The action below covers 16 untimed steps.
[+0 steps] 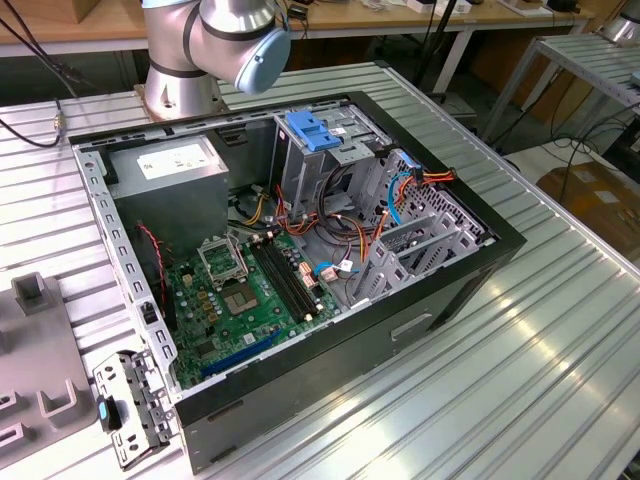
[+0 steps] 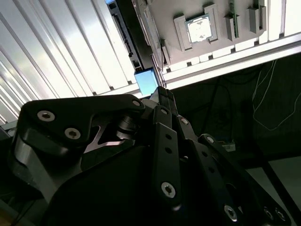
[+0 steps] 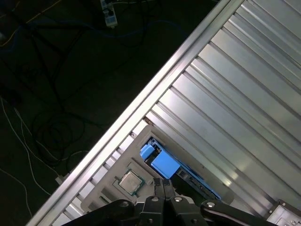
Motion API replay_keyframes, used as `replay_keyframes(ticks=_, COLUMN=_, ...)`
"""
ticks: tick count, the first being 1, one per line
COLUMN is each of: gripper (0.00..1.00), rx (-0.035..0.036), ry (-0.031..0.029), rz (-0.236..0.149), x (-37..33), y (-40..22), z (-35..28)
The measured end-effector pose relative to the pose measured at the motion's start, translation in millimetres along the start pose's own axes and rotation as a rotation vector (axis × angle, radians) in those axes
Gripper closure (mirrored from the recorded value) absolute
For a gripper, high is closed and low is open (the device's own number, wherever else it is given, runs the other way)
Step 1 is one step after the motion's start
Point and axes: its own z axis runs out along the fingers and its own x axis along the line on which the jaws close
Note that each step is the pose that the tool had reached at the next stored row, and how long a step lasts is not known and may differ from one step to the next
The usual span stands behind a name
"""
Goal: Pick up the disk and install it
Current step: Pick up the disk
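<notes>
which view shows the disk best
The first wrist view: the disk stands on edge near the rim of the table, with its blue carrier end and long side both visible. The second wrist view shows its blue end beyond the tool.

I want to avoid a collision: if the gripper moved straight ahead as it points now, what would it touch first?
Probably the disk, its blue edge lying just ahead of the gripper in both wrist views; depth is unclear.
</notes>
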Motion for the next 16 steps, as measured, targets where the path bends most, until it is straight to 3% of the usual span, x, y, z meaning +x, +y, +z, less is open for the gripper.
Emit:
replay_keyframes(ticks=6, gripper=0.89, rx=0.0010, ry=0.0013, rz=-0.035, x=-0.4, y=-0.2, z=0.1)
replay_keyframes(ticks=16, gripper=0.89, rx=0.0093, ry=0.0078, rz=-0.278, x=-0.4, y=-0.2, z=0.7)
